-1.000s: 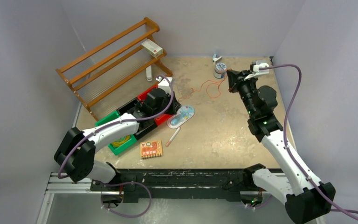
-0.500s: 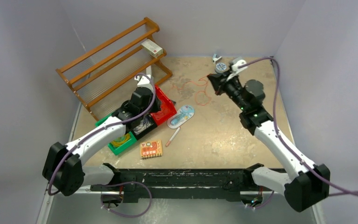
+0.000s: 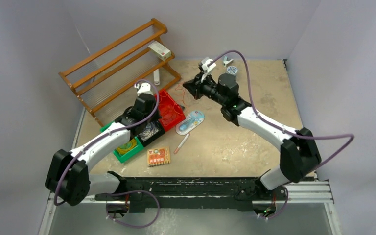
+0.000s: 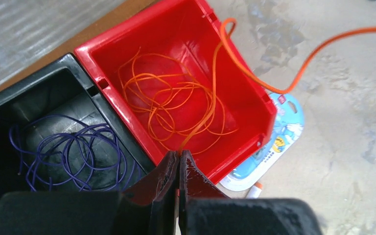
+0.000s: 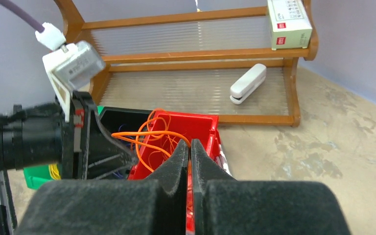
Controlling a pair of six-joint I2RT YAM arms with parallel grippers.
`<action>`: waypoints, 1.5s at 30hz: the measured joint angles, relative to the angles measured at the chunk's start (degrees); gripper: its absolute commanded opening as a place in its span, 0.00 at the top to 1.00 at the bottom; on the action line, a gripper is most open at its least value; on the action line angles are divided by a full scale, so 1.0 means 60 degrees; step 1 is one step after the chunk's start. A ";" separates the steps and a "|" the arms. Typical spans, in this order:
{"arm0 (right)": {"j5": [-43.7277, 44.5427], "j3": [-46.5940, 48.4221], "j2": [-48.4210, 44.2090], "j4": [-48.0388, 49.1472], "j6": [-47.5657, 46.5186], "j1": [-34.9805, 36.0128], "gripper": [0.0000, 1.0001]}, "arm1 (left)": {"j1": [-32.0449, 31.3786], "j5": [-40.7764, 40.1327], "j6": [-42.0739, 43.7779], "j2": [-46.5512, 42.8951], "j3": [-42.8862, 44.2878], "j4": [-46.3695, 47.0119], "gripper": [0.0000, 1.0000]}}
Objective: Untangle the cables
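An orange cable [image 4: 214,83] lies mostly coiled in the red bin [image 4: 254,93], and one strand runs out over the bin's rim up to my right gripper. My left gripper [image 4: 178,154] hangs over the red bin's near edge, shut on a strand of this cable. My right gripper [image 5: 190,144] is just beyond the red bin [image 5: 203,129], shut on another strand of the orange cable [image 5: 147,133]. In the top view the two grippers, left [image 3: 149,108] and right [image 3: 186,84], face each other across the red bin [image 3: 176,113]. A dark blue cable [image 4: 73,147] fills the black bin [image 4: 39,93].
A green bin [image 3: 136,152] holds a yellow cable [image 3: 127,146]. The wooden rack [image 3: 117,63] behind carries a white box [image 3: 159,50] and a white stapler [image 5: 248,84]. A blue-white package [image 3: 190,122], a pen [image 3: 181,143], an orange box [image 3: 158,155] and a tape roll [image 3: 231,70] lie on the table.
My right arm swung left from the back right to the red bin, bringing the orange cable along. My left gripper moved left over the bins. The cable's loops left the table's middle.
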 measured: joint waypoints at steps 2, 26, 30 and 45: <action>-0.0117 0.0295 0.0535 0.0171 0.0084 0.0040 1.00 | 0.0007 -0.0007 0.0018 0.0317 0.0000 -0.0022 1.00; 0.1311 0.2218 0.3752 0.0382 0.0284 0.0331 1.00 | 0.0182 0.1191 0.0696 0.1249 0.0896 -0.0280 0.54; 0.1406 0.2244 0.3752 0.0379 0.0291 0.0331 1.00 | 0.0186 0.1100 0.0729 0.0860 0.0903 -0.0612 0.51; 0.0616 0.3031 0.4488 0.0284 0.0270 0.0721 1.00 | 0.0605 -0.1464 0.1341 -0.1552 0.1377 -0.1727 0.49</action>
